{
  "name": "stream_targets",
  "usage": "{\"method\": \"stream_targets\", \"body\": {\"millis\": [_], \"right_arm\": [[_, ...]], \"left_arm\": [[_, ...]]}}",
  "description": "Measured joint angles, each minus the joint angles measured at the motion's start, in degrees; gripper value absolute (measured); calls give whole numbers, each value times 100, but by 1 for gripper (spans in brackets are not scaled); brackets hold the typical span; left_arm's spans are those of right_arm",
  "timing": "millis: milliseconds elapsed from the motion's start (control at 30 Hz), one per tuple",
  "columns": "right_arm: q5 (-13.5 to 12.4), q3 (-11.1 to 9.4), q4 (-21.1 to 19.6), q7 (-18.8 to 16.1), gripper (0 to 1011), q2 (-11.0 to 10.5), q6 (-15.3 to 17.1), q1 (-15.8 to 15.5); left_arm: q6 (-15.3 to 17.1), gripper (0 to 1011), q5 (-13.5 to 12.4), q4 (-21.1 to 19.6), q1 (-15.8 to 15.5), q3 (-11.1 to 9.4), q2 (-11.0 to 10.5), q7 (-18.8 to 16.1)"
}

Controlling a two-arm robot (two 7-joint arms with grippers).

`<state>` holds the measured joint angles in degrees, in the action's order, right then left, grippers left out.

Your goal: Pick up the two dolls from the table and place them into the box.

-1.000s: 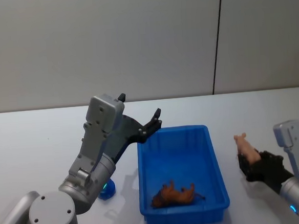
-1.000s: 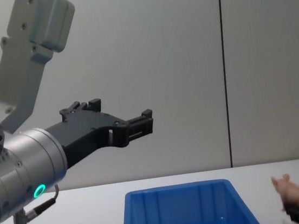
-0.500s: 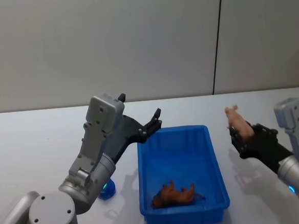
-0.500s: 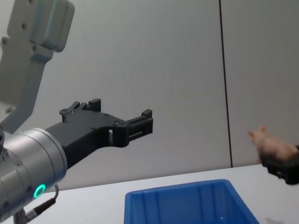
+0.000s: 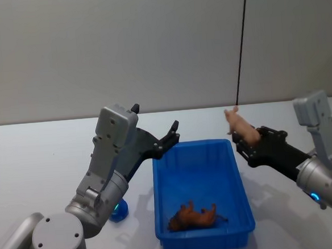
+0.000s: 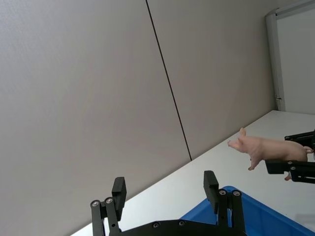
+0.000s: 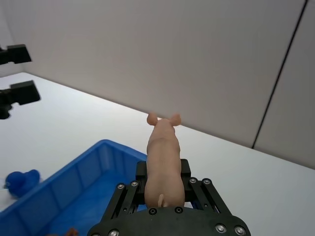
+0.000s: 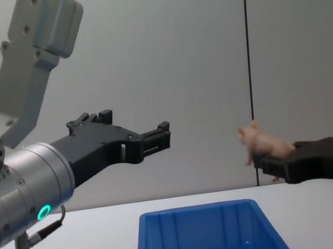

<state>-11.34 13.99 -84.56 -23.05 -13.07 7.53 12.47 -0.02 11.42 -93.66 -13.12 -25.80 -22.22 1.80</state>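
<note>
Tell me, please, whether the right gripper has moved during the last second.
Yes. Holding the pink pig doll, the right gripper has lifted and swung leftward, toward the blue bin's right rim.

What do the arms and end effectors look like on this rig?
The left arm and right arm are silver-grey with rounded joints, boxy wrist housings and teal ring lights. The left end effector and right end effector are matte black, with two blocky fingers and visible screws.
</note>
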Motion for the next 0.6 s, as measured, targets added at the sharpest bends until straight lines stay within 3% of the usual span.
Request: {"method": "stream_targets", "body": {"millis": [367, 600], "right_arm": [[-256, 48, 39, -465, 387, 51, 469, 146], [-364, 72, 76, -649, 628, 74, 651, 203]], "left_arm": [[0, 1003, 0, 0, 0, 0, 0, 0], [0, 1003, 0, 0, 0, 0, 0, 0]]}}
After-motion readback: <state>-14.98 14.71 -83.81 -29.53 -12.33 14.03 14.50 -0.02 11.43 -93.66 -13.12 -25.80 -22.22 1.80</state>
